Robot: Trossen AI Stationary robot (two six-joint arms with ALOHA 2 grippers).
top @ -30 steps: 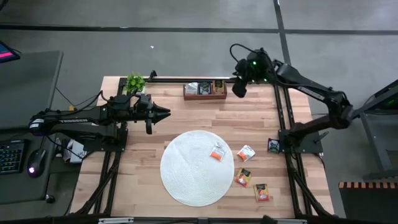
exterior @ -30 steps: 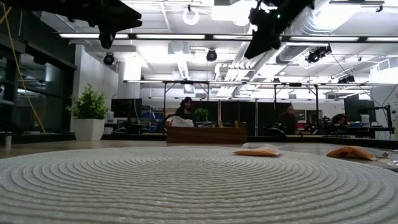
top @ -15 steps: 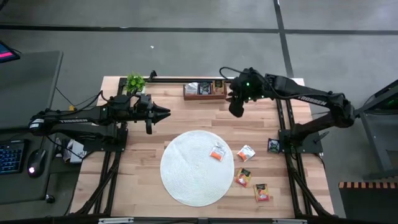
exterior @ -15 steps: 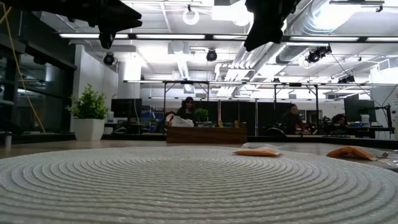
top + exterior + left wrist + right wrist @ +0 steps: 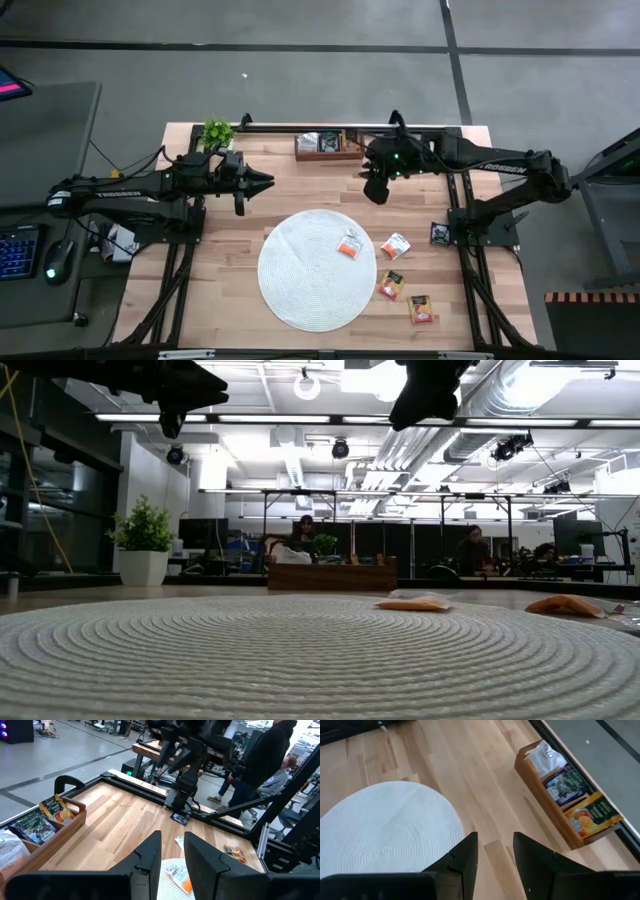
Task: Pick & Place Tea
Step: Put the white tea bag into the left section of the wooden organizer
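Observation:
Loose tea sachets lie flat at the table's near right: one white-and-orange (image 5: 350, 244) on the round white woven mat (image 5: 318, 268), others (image 5: 396, 245) (image 5: 391, 285) (image 5: 421, 309) on the wood beside it, and a black one (image 5: 439, 233) by the right arm's base. The brown three-compartment tray (image 5: 328, 145) at the far edge holds more sachets (image 5: 592, 814). My right gripper (image 5: 495, 840) hangs open in the air between the tray and the mat, tilted down, with nothing between its fingers. My left gripper (image 5: 172, 837) waits high at the table's left, pointing level to the right, open and empty.
A small potted plant (image 5: 217, 132) stands at the far left corner. A black frame rail (image 5: 300, 126) runs along the far edge behind the tray. Bare wood lies between the tray and the mat. People show in the room beyond the table.
My right gripper has swung from above the tray's right end toward the table's near edge and a little left, closer to the mat, tipping further down as it went. The sachets and the tray lie as before.

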